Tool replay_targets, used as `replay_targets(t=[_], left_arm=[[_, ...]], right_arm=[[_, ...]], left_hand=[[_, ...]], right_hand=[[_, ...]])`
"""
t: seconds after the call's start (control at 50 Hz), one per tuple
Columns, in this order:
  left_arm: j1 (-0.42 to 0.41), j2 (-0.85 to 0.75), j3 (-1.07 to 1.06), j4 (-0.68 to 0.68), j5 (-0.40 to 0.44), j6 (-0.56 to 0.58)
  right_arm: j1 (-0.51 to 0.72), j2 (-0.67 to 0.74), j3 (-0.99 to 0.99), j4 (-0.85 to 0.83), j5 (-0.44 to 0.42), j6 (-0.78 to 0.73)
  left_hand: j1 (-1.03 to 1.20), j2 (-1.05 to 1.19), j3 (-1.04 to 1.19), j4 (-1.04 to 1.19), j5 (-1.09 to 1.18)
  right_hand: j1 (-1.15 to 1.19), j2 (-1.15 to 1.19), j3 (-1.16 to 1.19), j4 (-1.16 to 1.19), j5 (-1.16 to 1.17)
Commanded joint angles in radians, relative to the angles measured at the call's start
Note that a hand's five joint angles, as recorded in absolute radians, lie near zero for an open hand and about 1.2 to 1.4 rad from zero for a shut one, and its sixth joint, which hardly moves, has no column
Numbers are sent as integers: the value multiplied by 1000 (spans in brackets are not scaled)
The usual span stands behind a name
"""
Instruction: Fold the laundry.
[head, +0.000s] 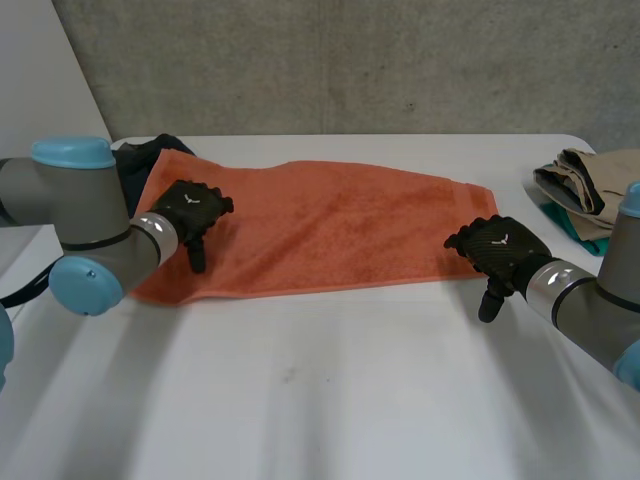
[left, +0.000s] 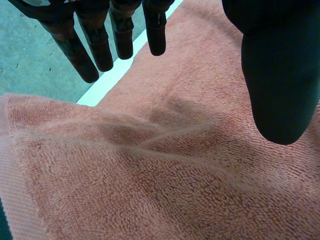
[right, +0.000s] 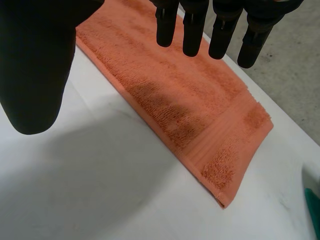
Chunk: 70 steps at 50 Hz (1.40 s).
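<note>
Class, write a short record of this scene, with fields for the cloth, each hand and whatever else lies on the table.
Cloth: orange towel spread flat on white table
Left: left hand open, over the towel's left end
Right: right hand open, by its near right corner
Other: clothes pile at the table's right; dark cloth at the towel's far left corner

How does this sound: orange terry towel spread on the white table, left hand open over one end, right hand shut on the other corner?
Wrong on the right hand: the right wrist view shows it open, fingers straight above the orange terry towel, pinching nothing.
</note>
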Motion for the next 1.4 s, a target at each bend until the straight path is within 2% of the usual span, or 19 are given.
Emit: replay_targets(t=[0.02,0.12,0.24,0.34,0.48,0.6,0.62,0.7,0.8,0.86,0.94,0.98,1.1,1.18,1.3,1.4], left_arm=[[4,111,-91,-74,-4,-38],[1,163,-189,-146,-7,-84],[13,160,-267,-150,-5,-108],[24,111,-232,-74,-14,-133],[19,53,-171,-76,-36,-194],[7,25,-160,-82,-37,-200],[4,25,-160,-82,-39,-200],[1,33,-163,-74,-51,-202],[-2,143,-200,-29,-151,-243],[-7,215,-244,13,-172,-288],[-24,343,-322,51,-152,-332],[-41,415,-372,56,-143,-334],[-97,589,-460,67,-142,-280],[-139,671,-482,71,-149,-253],[-195,734,-474,74,-183,-228],[-234,759,-448,71,-226,-205]], right_arm=[[-3,-36,4,-23,38,95],[-3,-42,9,-24,48,144],[-2,-27,4,-23,49,126],[9,-21,10,-18,51,94],[9,-27,16,-20,64,81],[6,-27,20,-20,67,77],[7,-27,21,-21,69,77],[7,-28,20,-23,75,75],[10,-33,15,-18,92,89],[10,-39,4,-17,106,110],[16,-41,-30,16,159,190],[30,-41,-57,71,221,262],[101,-3,-131,161,327,476],[139,54,-178,164,354,543],[197,67,-166,175,390,656],[263,91,-163,103,442,767]], left_hand=[[75,86,74,82,93],[149,159,148,155,167],[160,171,160,167,178],[310,321,309,317,328],[442,453,441,449,460],[507,517,506,513,525],[536,547,535,543,554],[1124,1135,1124,1131,1142],[1126,1137,1125,1133,1144],[1126,1137,1125,1133,1144],[1126,1137,1125,1133,1144],[1126,1137,1125,1133,1144],[1126,1137,1125,1133,1144],[1126,1137,1125,1133,1144],[1126,1137,1125,1133,1144],[1126,1137,1125,1133,1144]], right_hand=[[-29,-10,-8,-20,20],[-41,-22,-20,-31,8],[-41,-22,-20,-31,8],[-41,-22,-20,-31,8],[-41,-22,-20,-31,8],[-41,-22,-20,-31,8],[-41,-22,-20,-31,8],[-41,-22,-20,-31,8],[-41,-22,-20,-31,8],[-47,-28,-26,-37,2],[-105,-87,-84,-96,-57],[-108,-90,-87,-99,-59],[-120,-101,-99,-111,-71],[-120,-101,-99,-111,-71],[-120,-101,-99,-111,-71],[-120,-101,-99,-111,-71]])
